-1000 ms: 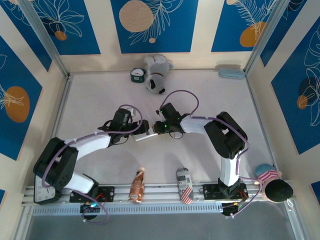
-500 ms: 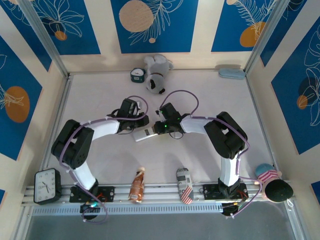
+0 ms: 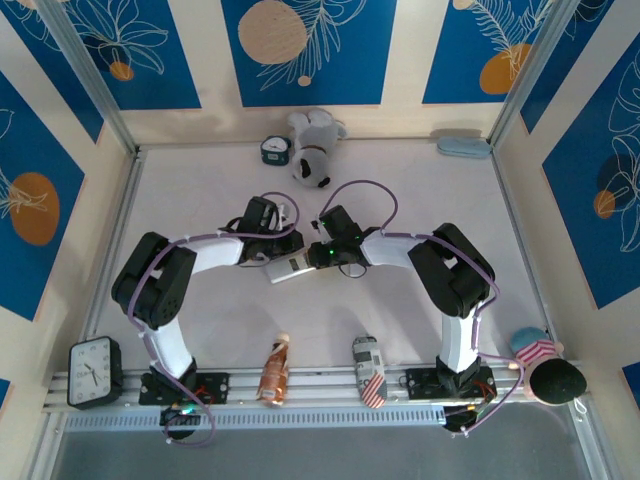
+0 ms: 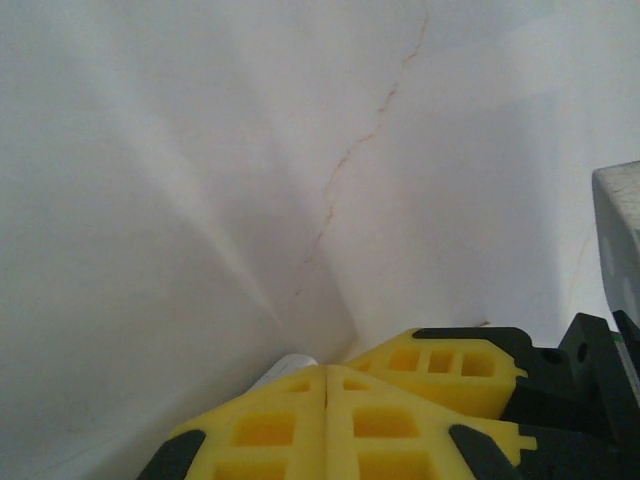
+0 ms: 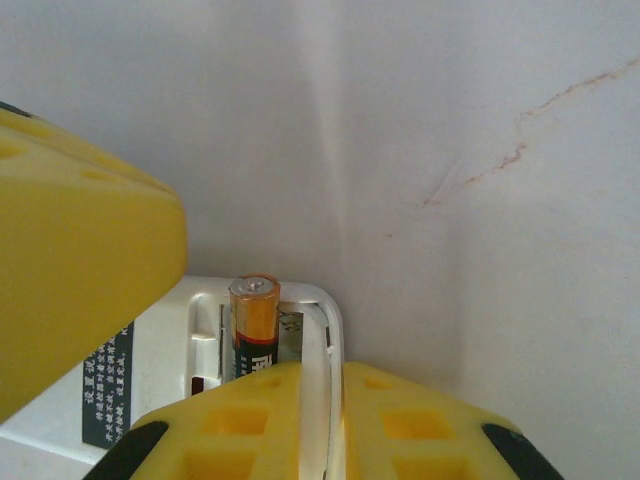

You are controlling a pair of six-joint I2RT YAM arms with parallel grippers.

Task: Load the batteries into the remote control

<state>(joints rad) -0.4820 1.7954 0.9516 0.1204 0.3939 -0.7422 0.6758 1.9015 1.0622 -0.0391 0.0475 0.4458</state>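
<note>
Your right gripper (image 5: 335, 385) is clamped on the short end rim of the remote control (image 5: 150, 370). The thin white edge runs up between its two yellow pads (image 5: 430, 425). The handset lies back-up (its printed label (image 5: 108, 395) is showing). One battery (image 5: 255, 305) sits in the open bay with its coppery end pointing away from the pads. Its lower half is hidden behind the near pad, so you can't tell how fully it is seated. A big blurred yellow block (image 5: 80, 270) covers the left of that view and hides part of the handset; whose finger it is can't be told.

From above, the remote lies mid-table (image 3: 420, 200) between the two grippers, too small to read the bay.

Your left gripper (image 4: 327, 380) is squeezed closed, its pads meeting along a seam. A white sliver (image 4: 288, 364) peeks out just past the tips, and whether it is pinched or merely lying there is unclear. A grey edge (image 4: 618, 240) is cut off at that view's right border.
</note>
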